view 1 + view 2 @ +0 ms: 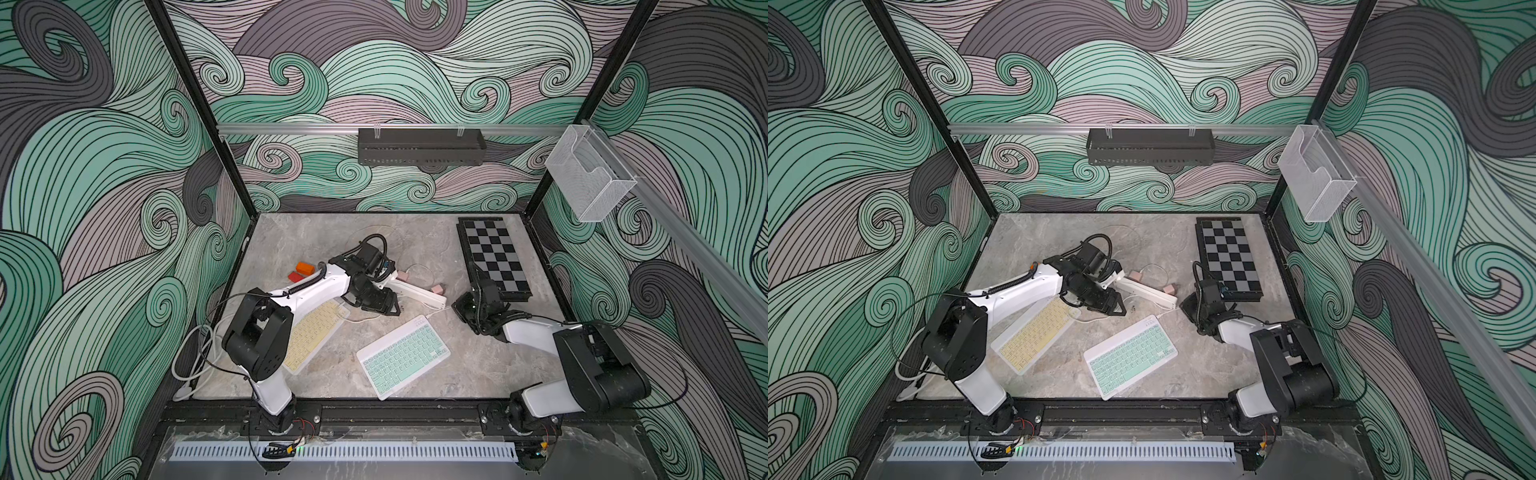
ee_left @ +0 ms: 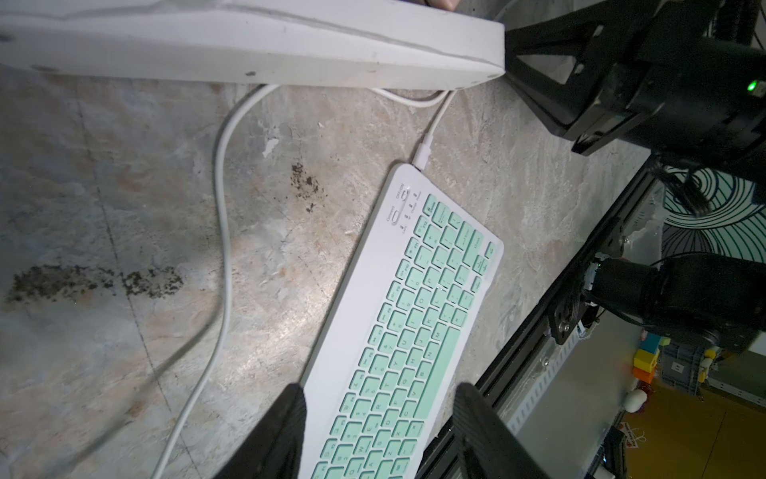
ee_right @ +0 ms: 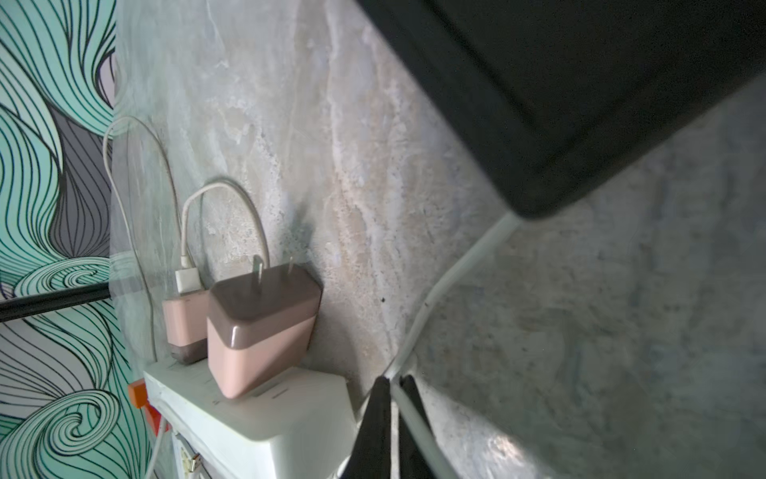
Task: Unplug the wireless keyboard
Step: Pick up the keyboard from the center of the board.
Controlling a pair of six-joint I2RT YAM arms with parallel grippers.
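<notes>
Mint-green wireless keyboard (image 1: 403, 355) (image 1: 1130, 356) (image 2: 414, 323): a flat white slab with rounded corners and pale green keys, lying askew near the middle of the tabletop (image 1: 478, 365), its near corner close to the front edge. A thin white cable (image 2: 431, 132) (image 3: 452, 273) meets the keyboard's far corner, connector seated against the edge.

Right gripper (image 3: 396, 379) (image 1: 457, 307): dark fingers pinched together on this cable, just beyond the keyboard's far corner.

Left gripper (image 2: 381, 390) (image 1: 388, 308): jaws apart and holding nothing, poised above the tabletop; in the left wrist view the keyboard shows between its fingers (image 2: 290, 414).

Open room: bare stone-patterned, matte surface to the keyboard's right and along its near side.

On its left, near but apart, a yellow-keyed keyboard (image 1: 311, 332), partly beneath the left arm.

Beyond the far corner, a long white plastic power strip (image 1: 417, 293) (image 3: 257, 414) with two pink-and-brown chargers: one (image 3: 261, 331) lying on the strip with its prongs exposed, one (image 3: 184, 323) with a white plug in it.

A black-and-grey chessboard (image 1: 492, 257) lies along the right edge.
</notes>
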